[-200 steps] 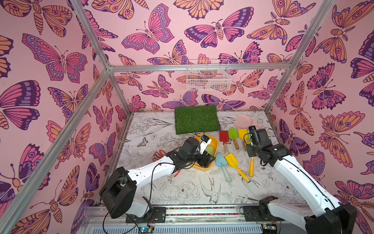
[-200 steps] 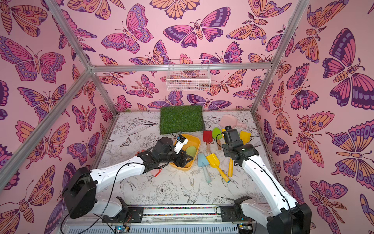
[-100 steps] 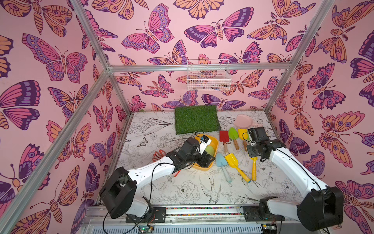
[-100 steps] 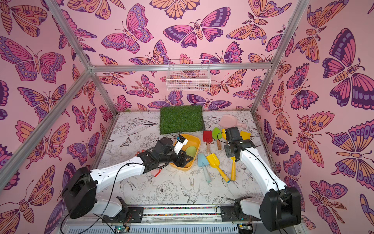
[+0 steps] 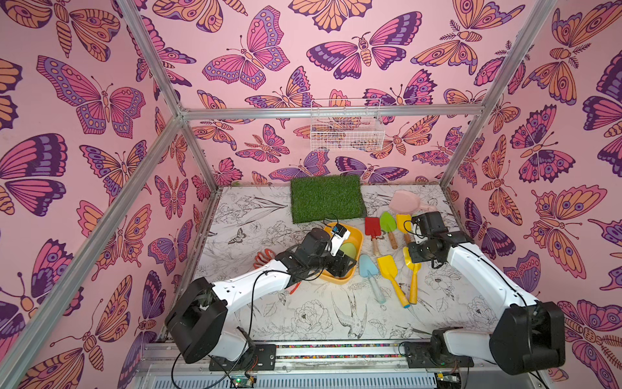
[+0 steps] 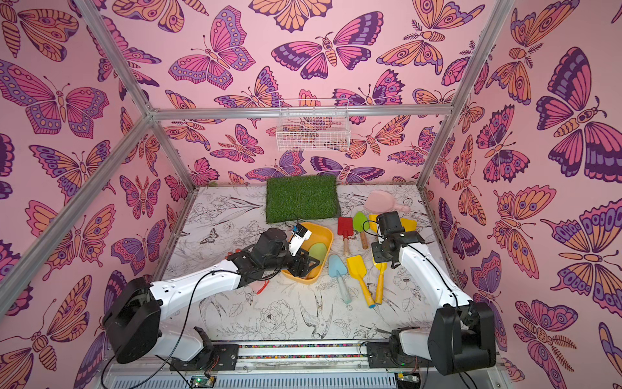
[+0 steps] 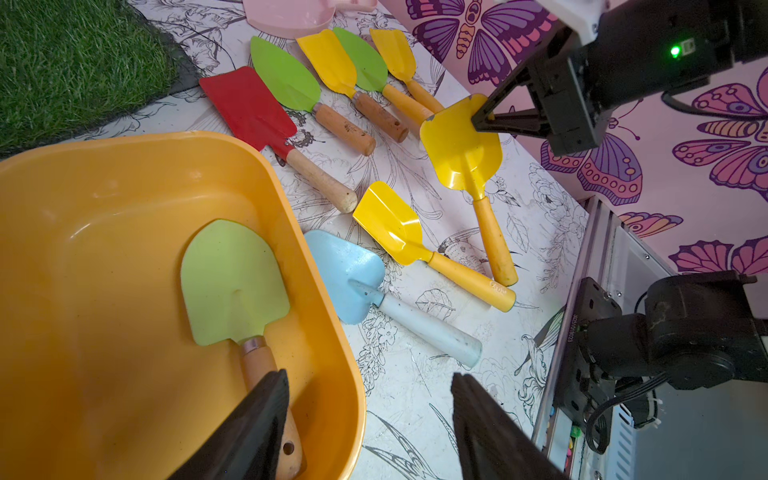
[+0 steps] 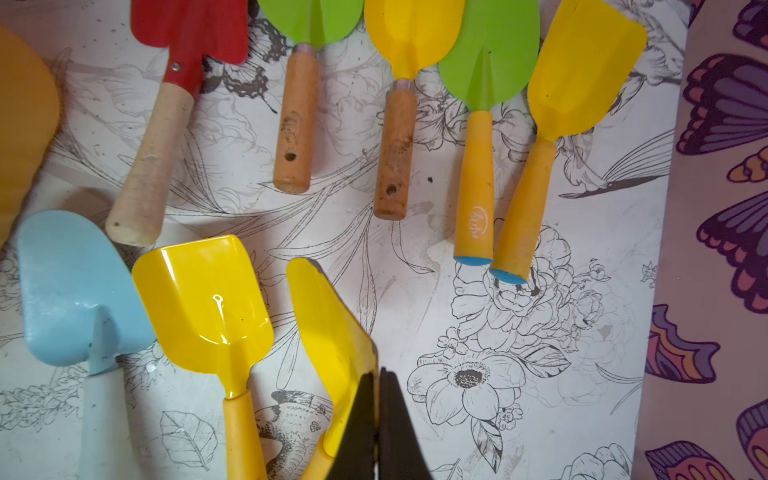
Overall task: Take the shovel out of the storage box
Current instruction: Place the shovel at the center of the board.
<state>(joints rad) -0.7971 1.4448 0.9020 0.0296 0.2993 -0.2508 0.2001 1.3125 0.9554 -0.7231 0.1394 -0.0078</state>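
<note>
**Green shovel lies in the storage box**

The green shovel, with its wooden handle, rests inside the yellow storage box on the table. The left tool stands apart: 1 finger is inside the box at the handle's end and the other is outside, over the table. The right tool is pressed together, its tip at the blade rim of a yellow shovel lying outside the box.
</note>
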